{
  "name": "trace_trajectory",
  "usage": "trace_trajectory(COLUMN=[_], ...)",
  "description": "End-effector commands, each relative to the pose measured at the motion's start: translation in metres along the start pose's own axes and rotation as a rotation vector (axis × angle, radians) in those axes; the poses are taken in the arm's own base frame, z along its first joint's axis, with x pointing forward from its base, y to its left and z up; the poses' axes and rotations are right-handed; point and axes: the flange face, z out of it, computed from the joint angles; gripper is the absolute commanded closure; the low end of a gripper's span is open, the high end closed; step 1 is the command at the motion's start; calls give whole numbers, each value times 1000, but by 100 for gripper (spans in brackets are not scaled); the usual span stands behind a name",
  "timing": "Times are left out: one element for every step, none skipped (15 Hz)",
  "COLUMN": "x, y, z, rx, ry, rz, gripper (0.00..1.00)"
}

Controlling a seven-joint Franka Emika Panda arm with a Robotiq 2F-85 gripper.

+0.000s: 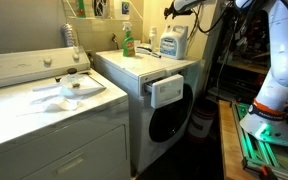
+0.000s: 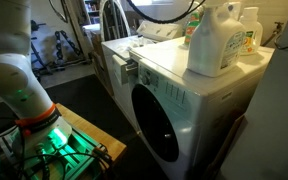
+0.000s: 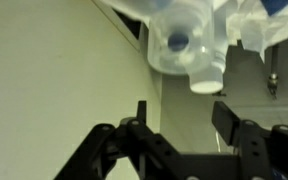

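My gripper [image 3: 182, 112] is open and empty, with both black fingers spread apart. In the wrist view a translucent white detergent jug [image 3: 189, 45] sits just beyond the fingertips and does not touch them. In an exterior view the gripper [image 1: 174, 10] hangs above the white detergent jugs [image 1: 172, 41] at the back of the front-load washer's top [image 1: 134, 62]. The jugs also show in an exterior view [image 2: 220, 40], large and close to the camera. A green bottle [image 1: 128, 42] stands to the jugs' left.
The washer's detergent drawer [image 1: 167, 92] sticks out open above the round door [image 1: 168, 120]; the drawer also shows in an exterior view [image 2: 130, 70]. A top-load machine [image 1: 44, 100] with white items on its lid [image 1: 70, 89] stands alongside. The robot's base [image 2: 24, 105] stands on a green-lit stand.
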Motion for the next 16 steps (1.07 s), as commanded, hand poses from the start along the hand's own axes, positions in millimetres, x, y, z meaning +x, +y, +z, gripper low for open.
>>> trace_trajectory(x=[34,41,45,49,51,51,51,49,47,44,39,35,30,24,19,13], y=[6,6,5,5,5,6,6,6,6,6,4,2,0,-2,-4,-6], z=[-62,-74,-84,-92,-96,-96,-96,-91,-85,-80,-73,-65,-57,-49,-41,-31], rx=[52,60,73,88,91,89,95,96,93,93,95,99,100,108,106,105], ry=[151,182,200,203,189,182,172,164,151,138,121,101,83,62,48,28], rz=[-88,-105,-107,-109,-98,-86,-84,-78,-72,-70,-68,-67,-65,-62,-57,-53], gripper=[55,55,55,55,55,29,6,7,3,0,0,0,0,0,0,0])
